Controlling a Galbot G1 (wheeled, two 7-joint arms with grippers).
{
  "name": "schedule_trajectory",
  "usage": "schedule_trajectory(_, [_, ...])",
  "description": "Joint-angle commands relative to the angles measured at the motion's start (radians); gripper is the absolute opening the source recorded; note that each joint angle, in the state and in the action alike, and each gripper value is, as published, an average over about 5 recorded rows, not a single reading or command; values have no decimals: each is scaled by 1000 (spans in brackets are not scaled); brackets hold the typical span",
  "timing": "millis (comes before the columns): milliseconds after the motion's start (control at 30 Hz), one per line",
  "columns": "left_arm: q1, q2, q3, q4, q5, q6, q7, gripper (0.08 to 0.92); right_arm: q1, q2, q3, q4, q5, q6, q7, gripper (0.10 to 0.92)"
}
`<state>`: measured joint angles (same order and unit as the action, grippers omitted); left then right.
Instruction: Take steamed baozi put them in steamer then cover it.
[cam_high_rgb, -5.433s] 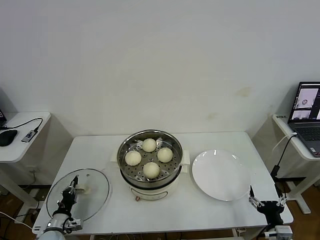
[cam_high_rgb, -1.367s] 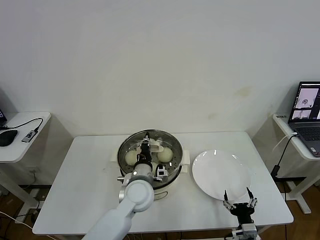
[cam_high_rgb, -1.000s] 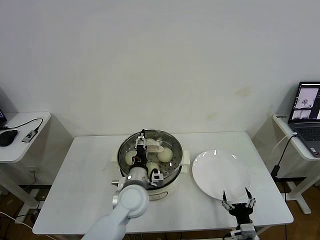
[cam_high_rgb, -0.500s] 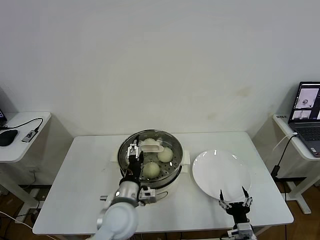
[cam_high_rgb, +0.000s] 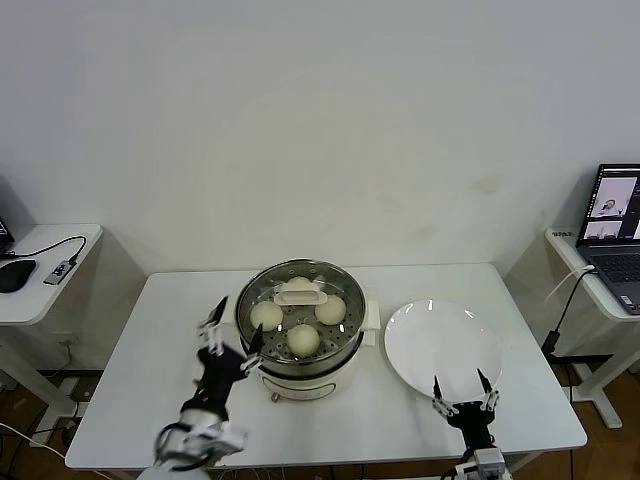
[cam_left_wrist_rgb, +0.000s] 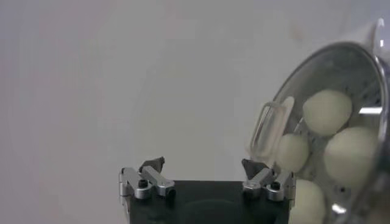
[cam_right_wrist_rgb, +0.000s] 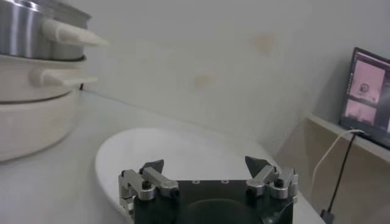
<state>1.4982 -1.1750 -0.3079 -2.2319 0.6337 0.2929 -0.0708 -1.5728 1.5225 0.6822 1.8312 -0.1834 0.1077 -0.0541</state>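
Since the glass cover (cam_high_rgb: 300, 297) now sits on the steamer (cam_high_rgb: 301, 330), its cream bar handle across the top, the task looks essentially complete. All four steamed baozi (cam_high_rgb: 303, 339) lie on the perforated tray under the glass, and the left wrist view shows them through the lid from the side. The steamer stands at the middle of the white table (cam_high_rgb: 160, 350), with an empty white plate (cam_high_rgb: 442, 348) just beside it on the robot's right.

The left gripper (cam_high_rgb: 228, 343) hangs just off the steamer's left side, fingers spread wide and holding nothing, apart from the lid. The right gripper (cam_high_rgb: 461, 391) hovers over the near edge of the plate, likewise spread open and empty; it looks idle.

What seems left, judging from this, is only to draw the left arm clear and confirm the cover rests evenly on the rim; whether it seats fully all the way round cannot be told from here.

A laptop (cam_high_rgb: 612, 225) sits on a side desk at far right.
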Motion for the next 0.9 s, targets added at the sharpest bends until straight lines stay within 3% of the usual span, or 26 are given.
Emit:
schedule_trajectory(33, [397,-45,-258,73,-996,-436,-152,823,-58,-94,-36,21,151,54,-29,823])
schedule_trajectory(233, [400,-69,-241,148,-1064,-469,-140,823,-128,-130,-62,49,204,153,-47,823])
schedule_trajectory(500, [416,-56,-258,184,-1024,-479,-138,823,-180,-124,-54,51,182,171,-47,823])
schedule_trajectory(900, [418,-38,-277,200,-983,-457,-131,823,-219,-110,-67,128,228,57,-40,823])
